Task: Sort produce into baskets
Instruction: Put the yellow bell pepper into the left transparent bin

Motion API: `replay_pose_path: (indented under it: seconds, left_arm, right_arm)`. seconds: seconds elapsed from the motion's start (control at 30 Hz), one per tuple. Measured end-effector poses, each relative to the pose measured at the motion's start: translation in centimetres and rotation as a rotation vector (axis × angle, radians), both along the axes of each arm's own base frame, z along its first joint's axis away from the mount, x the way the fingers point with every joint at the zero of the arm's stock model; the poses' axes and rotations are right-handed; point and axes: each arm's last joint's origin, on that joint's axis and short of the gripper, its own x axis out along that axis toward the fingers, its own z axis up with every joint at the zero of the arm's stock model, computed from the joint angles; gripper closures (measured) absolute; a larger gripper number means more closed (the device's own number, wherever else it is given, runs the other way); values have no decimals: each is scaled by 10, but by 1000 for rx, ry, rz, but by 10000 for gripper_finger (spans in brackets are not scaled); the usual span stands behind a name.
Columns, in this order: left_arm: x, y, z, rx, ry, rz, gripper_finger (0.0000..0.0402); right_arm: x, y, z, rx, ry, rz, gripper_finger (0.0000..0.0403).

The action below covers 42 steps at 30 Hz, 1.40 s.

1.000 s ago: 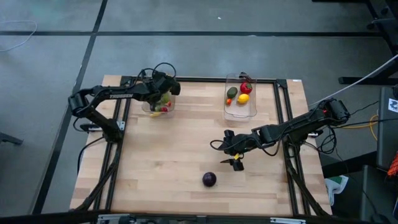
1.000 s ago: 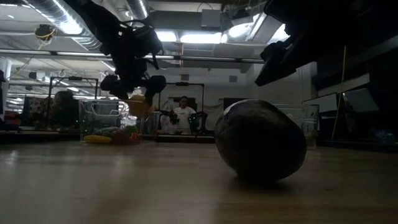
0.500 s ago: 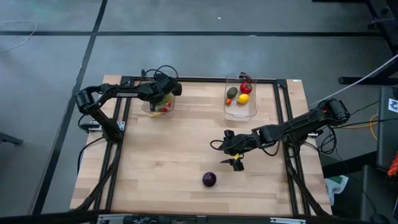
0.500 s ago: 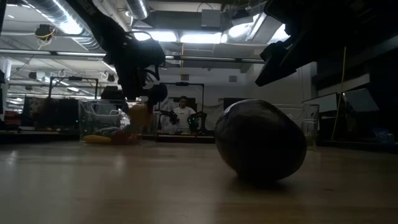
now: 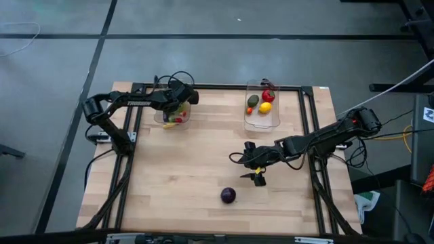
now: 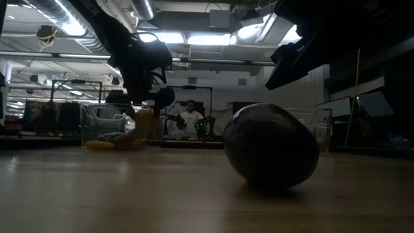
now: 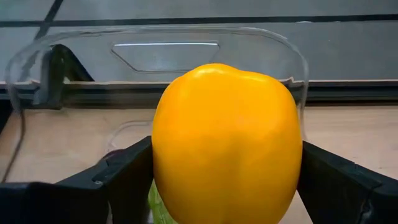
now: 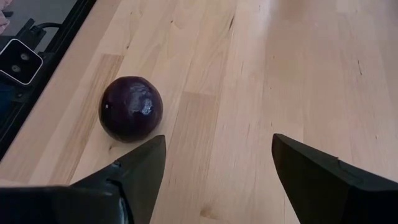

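My left gripper (image 5: 182, 102) is over the left clear basket (image 5: 163, 116) at the table's far left, shut on a yellow pepper (image 7: 227, 143). That basket holds green, red and yellow pieces. The right clear basket (image 5: 260, 123) at the far middle holds a tomato, an avocado, a lemon and a small orange piece. A purple round piece (image 5: 228, 195) rests on the bare table near the front edge; it also shows in the right wrist view (image 8: 131, 109). My right gripper (image 5: 258, 177) is open and empty, to the right of and beyond the purple piece. My left gripper pinches the yellow pepper by its two opposite sides (image 7: 163, 168) between its two fingers. The pepper is lifted clear, above the inside of the left basket (image 7: 292, 56).
Black frame rails (image 5: 308, 122) run along the table's left, right and far sides. Bare wood lies between the two baskets and across the table's middle and near left. In the low view a person (image 6: 191, 120) shows far off in the room behind.
My left gripper has gone a little down over the left basket, carrying the yellow pepper. It has stayed shut on it. My right gripper has kept still.
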Motion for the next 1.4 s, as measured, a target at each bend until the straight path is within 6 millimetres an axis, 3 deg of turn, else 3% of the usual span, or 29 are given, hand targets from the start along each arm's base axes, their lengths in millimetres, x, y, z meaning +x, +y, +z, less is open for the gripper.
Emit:
replay_pose_path:
  seconds: [0.37,0.93,1.17,1.4]
  left_arm:
    - [0,0,-2,-10,-6,-6,68]
    - [0,0,-1,-5,-2,-1,68]
    - [3,-2,-2,-76,10,-136,67]
    - [4,-2,-3,-100,29,-188,9]
  right_arm:
    - [2,-2,2,-49,-41,-68,111]
    - [4,-2,5,-146,-104,1,111]
    - [4,-2,5,-156,-101,8,111]
    - [4,-2,4,-157,-100,9,111]
